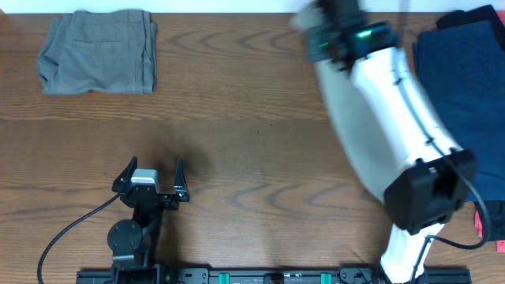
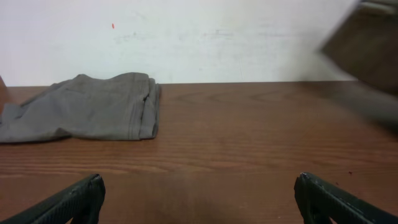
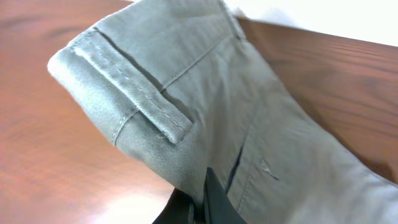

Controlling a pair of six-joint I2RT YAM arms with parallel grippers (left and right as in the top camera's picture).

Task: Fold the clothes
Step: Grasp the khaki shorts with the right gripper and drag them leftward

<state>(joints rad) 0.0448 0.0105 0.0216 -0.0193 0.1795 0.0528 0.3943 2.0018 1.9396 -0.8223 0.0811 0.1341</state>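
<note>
My right gripper [image 3: 208,202] is shut on a grey-green pair of trousers [image 3: 205,93], pinching the cloth near a belt loop and holding it above the table. In the overhead view the right gripper [image 1: 331,28] is blurred at the far edge of the table, and the held trousers do not show clearly there. A folded grey garment [image 1: 99,51] lies at the far left; it also shows in the left wrist view [image 2: 93,109]. My left gripper [image 1: 150,180] is open and empty near the front edge, its fingers [image 2: 199,199] wide apart over bare wood.
A pile of dark blue clothes [image 1: 465,71] lies at the far right. A small red item [image 1: 479,225] sits at the right edge. A blurred dark shape [image 2: 367,56] shows at the right of the left wrist view. A white wall backs the table.
</note>
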